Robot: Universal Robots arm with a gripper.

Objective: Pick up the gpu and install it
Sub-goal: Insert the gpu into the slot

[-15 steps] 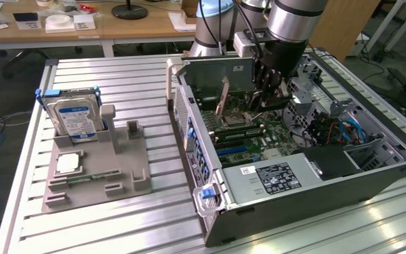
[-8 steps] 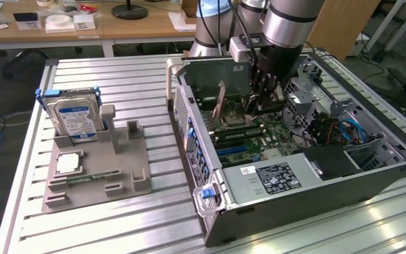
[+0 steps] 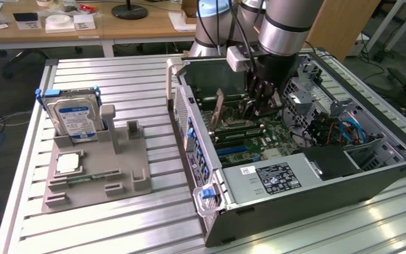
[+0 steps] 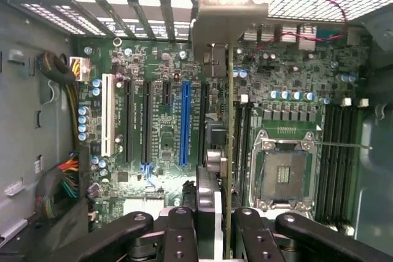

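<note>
Your gripper (image 3: 265, 108) is down inside the open computer case (image 3: 372, 180), and its jaws are closed on the gpu (image 4: 216, 151), which you hold edge-on between the two black fingers (image 4: 181, 237). In the wrist view the card runs straight out from between the jaws, a thin upright edge with its silvery end bracket (image 4: 224, 13) at the far end, near the case's rear slot openings. It hangs over the motherboard (image 4: 159, 127), beside the blue expansion slot (image 4: 185, 124) and between that slot and the empty CPU socket (image 4: 284, 173); you cannot tell whether its lower edge touches the board. In the exterior view the card (image 3: 219, 108) stands upright beside the fingers, above the board. On the grey fixture tray (image 3: 93, 174) at the exterior view's left, the hard drive (image 3: 76, 119) stands upright.
</note>
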